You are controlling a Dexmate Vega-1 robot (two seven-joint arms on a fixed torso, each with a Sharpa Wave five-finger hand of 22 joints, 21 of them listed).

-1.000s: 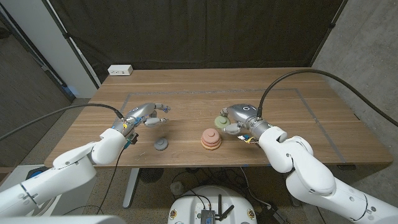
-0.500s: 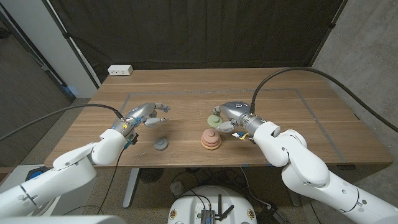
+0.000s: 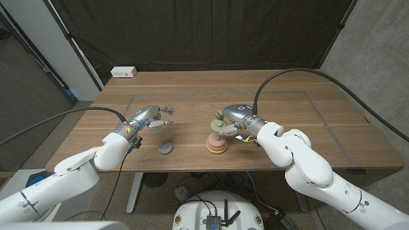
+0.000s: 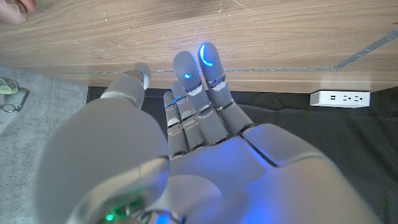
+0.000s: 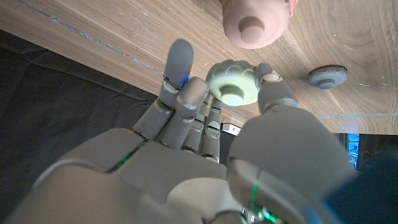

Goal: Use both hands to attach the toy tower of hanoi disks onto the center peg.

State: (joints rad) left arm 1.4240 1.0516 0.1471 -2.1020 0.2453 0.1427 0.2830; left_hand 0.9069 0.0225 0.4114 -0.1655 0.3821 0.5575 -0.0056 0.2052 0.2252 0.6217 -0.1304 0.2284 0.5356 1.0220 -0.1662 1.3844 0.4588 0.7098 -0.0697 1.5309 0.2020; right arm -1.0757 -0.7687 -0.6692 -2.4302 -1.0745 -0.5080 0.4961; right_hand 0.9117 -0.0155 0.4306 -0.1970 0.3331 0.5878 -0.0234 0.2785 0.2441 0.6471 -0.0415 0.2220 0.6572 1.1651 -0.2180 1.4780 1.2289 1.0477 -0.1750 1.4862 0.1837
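Green disk (image 3: 218, 123) being pinched between thumb and fingers of the right hand (image 3: 235, 121), hovering just behind and above the stack (image 3: 216, 144) near the table's (image 3: 307, 131) front edge. Being carried clear of the wood, apparently so it can be lined up over the peg before lowering. Showing plainly in the right wrist view: disk (image 5: 234, 84) clamped at its rim by thumb on one side and fingers (image 5: 180, 68) on the other, knobbed top facing the camera, pinkish stack (image 5: 255, 22) with its rounded tip just beyond. Gripping by the rim, probably to be leaving the underside free for stacking.

Waiting well apart on the other side: left hand (image 3: 148, 119), holding nothing, fingers loosely spread and raised a little above the wood. Appearing in the left wrist view with fingers (image 4: 198, 74) stretched out side by side, lit blue at the tips, nothing between them. Lying on the table between left hand and stack, nearer the front edge: grey disk (image 3: 165, 149), untouched, likely the left hand's share of the job.

Sitting at the far left corner: white power strip (image 3: 123, 72).
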